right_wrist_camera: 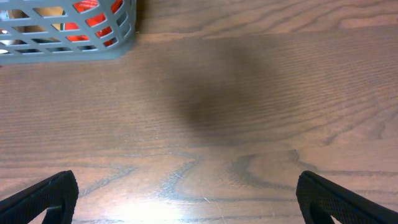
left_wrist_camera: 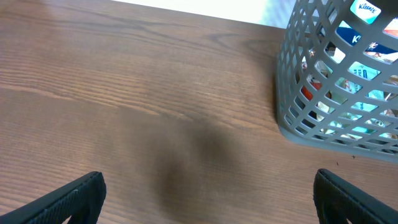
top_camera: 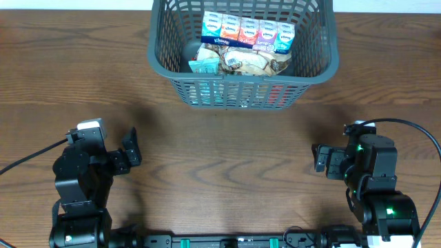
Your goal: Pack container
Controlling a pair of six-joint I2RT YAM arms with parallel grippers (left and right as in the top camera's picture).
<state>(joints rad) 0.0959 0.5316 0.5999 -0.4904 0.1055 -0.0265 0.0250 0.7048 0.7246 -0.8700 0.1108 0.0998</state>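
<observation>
We see the container (top_camera: pixel 238 91) on the wooden tabletop (top_camera: pixel 220 151) at twelve o'clock in the overhead view, its far rim cut off by the top edge. Inside it, a row of small tissue packs (top_camera: pixel 247 33) lies along the far side. Just in front of them sits a heap of crumpled snack packs (top_camera: pixel 242 62), with a teal pack (top_camera: pixel 204 66) at their nine o'clock end. Something red shows through the lattice low on the near wall.

The left pincer (top_camera: pixel 131 147) sits at about eight o'clock, well apart from the container, its jaws spread wide with nothing between them. In its wrist view we see both black fingers (left_wrist_camera: pixel 71 200) at the bottom corners and the basket at two o'clock.

The right pincer (top_camera: pixel 320 157) sits at about four o'clock, likewise wide open and empty, over bare wood.
</observation>
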